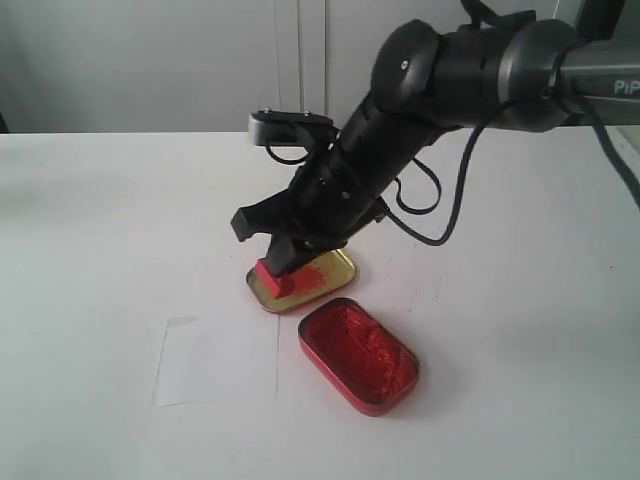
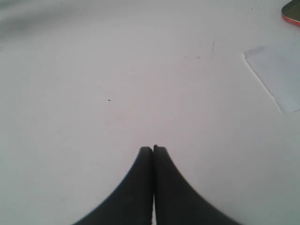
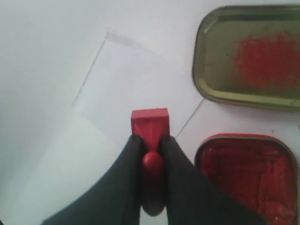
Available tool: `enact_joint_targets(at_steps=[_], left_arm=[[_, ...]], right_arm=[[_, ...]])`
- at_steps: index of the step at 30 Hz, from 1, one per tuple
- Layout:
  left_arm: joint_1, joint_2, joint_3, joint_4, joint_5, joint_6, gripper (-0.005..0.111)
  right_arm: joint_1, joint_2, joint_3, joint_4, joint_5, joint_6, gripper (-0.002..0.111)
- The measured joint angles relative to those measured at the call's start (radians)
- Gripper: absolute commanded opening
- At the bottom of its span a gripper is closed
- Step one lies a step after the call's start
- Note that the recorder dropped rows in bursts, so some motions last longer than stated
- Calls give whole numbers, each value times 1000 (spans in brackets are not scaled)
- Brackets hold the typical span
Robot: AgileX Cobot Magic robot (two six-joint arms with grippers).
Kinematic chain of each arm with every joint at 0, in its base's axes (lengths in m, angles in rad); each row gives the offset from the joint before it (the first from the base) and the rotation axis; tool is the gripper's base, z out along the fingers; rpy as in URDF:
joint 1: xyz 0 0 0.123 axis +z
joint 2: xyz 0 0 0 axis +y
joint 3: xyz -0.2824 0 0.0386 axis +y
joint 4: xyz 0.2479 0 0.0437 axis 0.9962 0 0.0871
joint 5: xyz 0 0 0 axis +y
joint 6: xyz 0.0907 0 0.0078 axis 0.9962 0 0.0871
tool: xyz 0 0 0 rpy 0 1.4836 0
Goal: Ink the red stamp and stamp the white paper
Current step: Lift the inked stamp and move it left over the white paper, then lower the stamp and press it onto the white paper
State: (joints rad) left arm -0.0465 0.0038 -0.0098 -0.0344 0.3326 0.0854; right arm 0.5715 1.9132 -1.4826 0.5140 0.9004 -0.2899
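My right gripper (image 3: 151, 140) is shut on the red stamp (image 3: 150, 124), its fingers pinching the rounded knob with the square base pointing away from the wrist. In the exterior view the red stamp (image 1: 272, 278) hangs at the left end of the gold lid (image 1: 335, 268), with the right gripper (image 1: 282, 262) reaching down from the right. The white paper (image 1: 215, 360) lies flat on the table just left of the tins; from the right wrist the white paper (image 3: 136, 89) shows beyond the stamp. My left gripper (image 2: 153, 149) is shut and empty over bare table, with the white paper (image 2: 276, 75) off to one side.
A gold oval lid (image 3: 215, 51) with a red smudge lies beside the open red ink tin (image 3: 248, 168). That ink tin (image 1: 357, 355) sits right of the paper, near the table's front. A black cable (image 1: 450, 200) loops off the right arm.
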Motion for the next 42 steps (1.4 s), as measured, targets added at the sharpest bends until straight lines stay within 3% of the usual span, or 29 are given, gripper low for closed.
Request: enact_joint_targets(at_steps=[7, 14, 30, 42], left_arm=[[0, 0, 0, 0, 0, 0, 0], [0, 0, 0, 0, 0, 0, 0], [0, 0, 0, 0, 0, 0, 0], [0, 0, 0, 0, 0, 0, 0]], right_arm=[[145, 0, -112, -223, -4, 121, 0], [227, 2, -213, -350, 65, 191, 0], [315, 263, -508, -444, 297, 204, 0], [324, 383, -568, -504, 316, 204, 0]])
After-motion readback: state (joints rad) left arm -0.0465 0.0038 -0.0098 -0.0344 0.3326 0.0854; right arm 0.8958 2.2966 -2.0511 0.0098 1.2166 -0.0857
